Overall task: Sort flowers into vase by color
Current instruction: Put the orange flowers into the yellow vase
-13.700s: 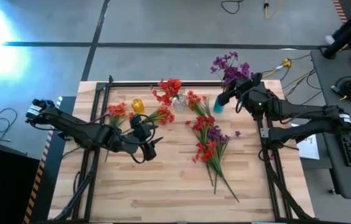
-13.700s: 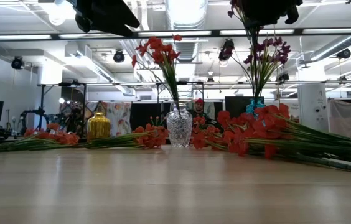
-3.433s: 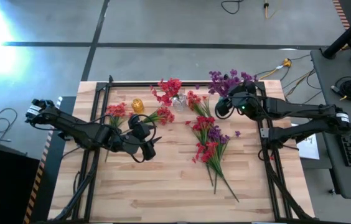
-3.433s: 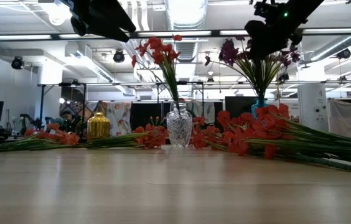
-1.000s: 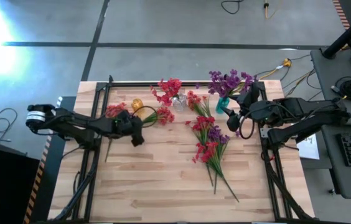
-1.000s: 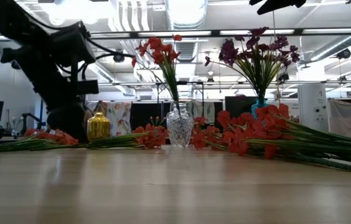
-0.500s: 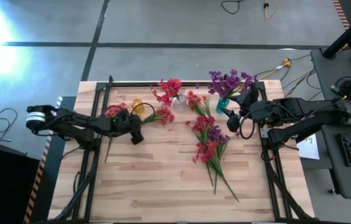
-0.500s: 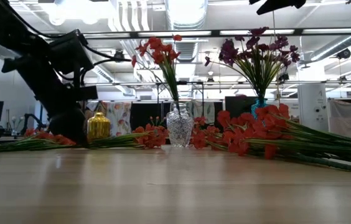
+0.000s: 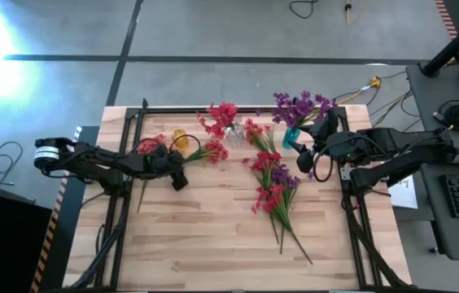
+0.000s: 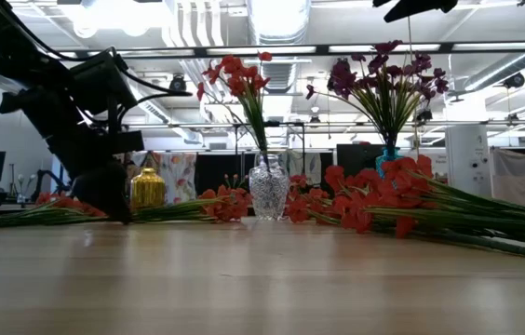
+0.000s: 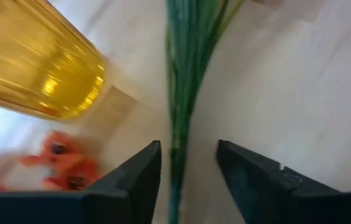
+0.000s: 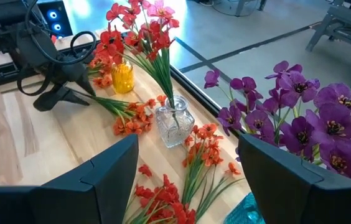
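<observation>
left claw [image 11: 187,163] down by the yellow vase [image 11: 35,68], fingers part open either side of a green flower stem [image 11: 185,81], not yet clamped.

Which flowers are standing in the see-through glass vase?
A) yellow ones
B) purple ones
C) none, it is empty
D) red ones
D: red flowers stand up out of the clear glass vase, while the purple flowers rise from a teal vase further right in the low view.
</observation>
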